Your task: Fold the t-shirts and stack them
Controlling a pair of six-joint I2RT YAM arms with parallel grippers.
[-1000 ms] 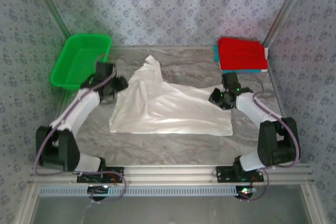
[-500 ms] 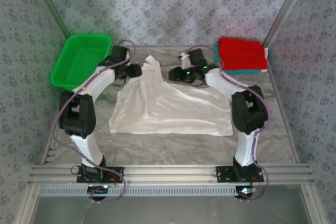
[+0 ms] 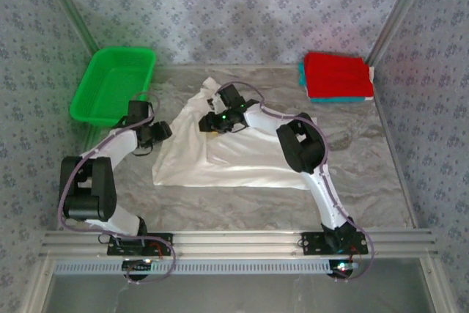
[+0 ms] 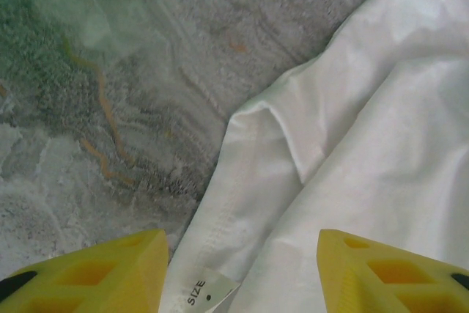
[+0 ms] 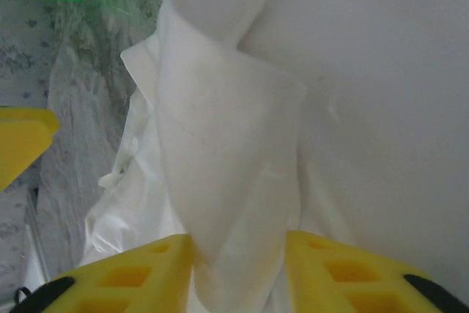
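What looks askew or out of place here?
The white t-shirt lies rumpled, not flat: its far left part is bunched into a raised ridge pinched in the right pincer. The folded stack looks neat.

A white cloth t-shirt (image 3: 242,155) lies in the middle of the grey marbled table (image 3: 366,181). A green plastic basket (image 3: 88,108) sits at the far left. A folded red shirt (image 3: 335,75) lies on a folded teal shirt (image 3: 344,98) at the far right. The right gripper (image 3: 209,124) is on the t-shirt's far-left part, with a fold between its jaws.
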